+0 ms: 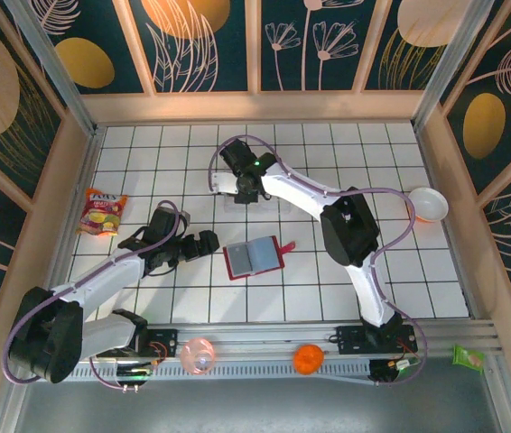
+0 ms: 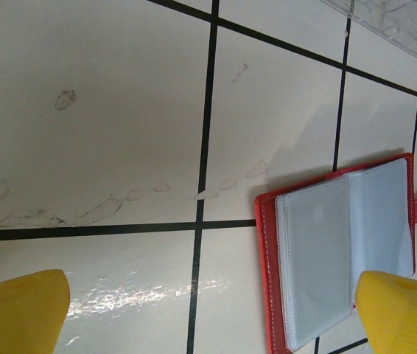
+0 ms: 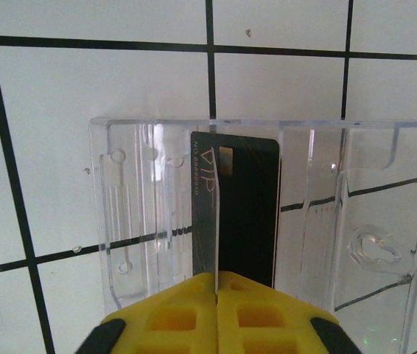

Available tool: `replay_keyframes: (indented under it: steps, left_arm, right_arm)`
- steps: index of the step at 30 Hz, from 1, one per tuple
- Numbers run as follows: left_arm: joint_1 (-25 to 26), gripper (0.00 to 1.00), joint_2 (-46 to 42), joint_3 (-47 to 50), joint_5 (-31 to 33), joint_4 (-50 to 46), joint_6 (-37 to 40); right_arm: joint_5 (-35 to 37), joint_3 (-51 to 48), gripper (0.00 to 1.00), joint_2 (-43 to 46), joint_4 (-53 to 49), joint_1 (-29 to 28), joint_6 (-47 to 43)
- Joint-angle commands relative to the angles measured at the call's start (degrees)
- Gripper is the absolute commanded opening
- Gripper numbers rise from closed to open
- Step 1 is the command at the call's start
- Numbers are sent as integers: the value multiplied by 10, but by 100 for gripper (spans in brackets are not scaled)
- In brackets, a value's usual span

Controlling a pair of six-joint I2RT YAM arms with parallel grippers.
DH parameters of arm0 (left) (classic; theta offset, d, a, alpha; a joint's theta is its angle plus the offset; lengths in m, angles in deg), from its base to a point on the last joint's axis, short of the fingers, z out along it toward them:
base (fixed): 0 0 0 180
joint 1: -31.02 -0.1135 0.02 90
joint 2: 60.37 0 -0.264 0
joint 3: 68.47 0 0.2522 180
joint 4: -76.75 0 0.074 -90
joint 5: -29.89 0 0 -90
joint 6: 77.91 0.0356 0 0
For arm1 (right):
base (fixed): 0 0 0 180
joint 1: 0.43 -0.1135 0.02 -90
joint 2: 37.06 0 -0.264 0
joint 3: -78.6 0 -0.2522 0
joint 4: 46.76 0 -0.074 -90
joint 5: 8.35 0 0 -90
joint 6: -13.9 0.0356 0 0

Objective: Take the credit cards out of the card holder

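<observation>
The card holder (image 1: 254,258) is a red wallet lying open on the tiled table, its grey-blue pockets up. In the left wrist view the card holder (image 2: 341,251) lies by my right fingertip (image 2: 404,313). My left gripper (image 2: 212,313) is open, with bare table between its fingers, just left of the wallet (image 1: 209,242). My right gripper (image 1: 246,189) hangs over a clear plastic tray (image 3: 356,192). A black credit card (image 3: 249,206) with pale lettering lies flat in the tray. The right gripper (image 3: 216,279) is shut on a second thin card (image 3: 216,221), seen edge-on and upright above the black one.
A snack packet (image 1: 102,212) lies at the left edge and a white bowl (image 1: 429,204) at the right. On the near rail sit a pink ball (image 1: 199,355), an orange one (image 1: 308,358) and a green packet (image 1: 468,357). Wooden walls enclose the table.
</observation>
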Motion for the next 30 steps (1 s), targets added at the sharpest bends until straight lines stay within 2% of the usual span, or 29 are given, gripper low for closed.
replay_keyframes:
  steps: [1,11,16,18,20,24,30]
  left_arm:
    - [-5,99,-2,9,-13,10,6]
    - [-5,99,-29,11,-4,18,-5]
    - [-5,99,-46,20,-7,52,-22]
    - [-5,99,-53,26,-3,65,-29]
    - [-5,99,-62,32,1,76,-34]
    - [-5,99,-75,40,8,82,-38]
    - [-5,99,-104,65,33,79,-49]
  right_arm:
    - [1,-7,23,-4,36,-3,-2]
    - [-41,44,30,22,83,-5,79]
    - [-79,37,31,54,133,-16,216]
    - [-74,-5,31,82,186,-21,295]
    - [-38,-65,31,117,247,-24,378]
    - [-39,-203,32,211,293,-23,535]
    - [-123,-407,37,337,284,-34,686]
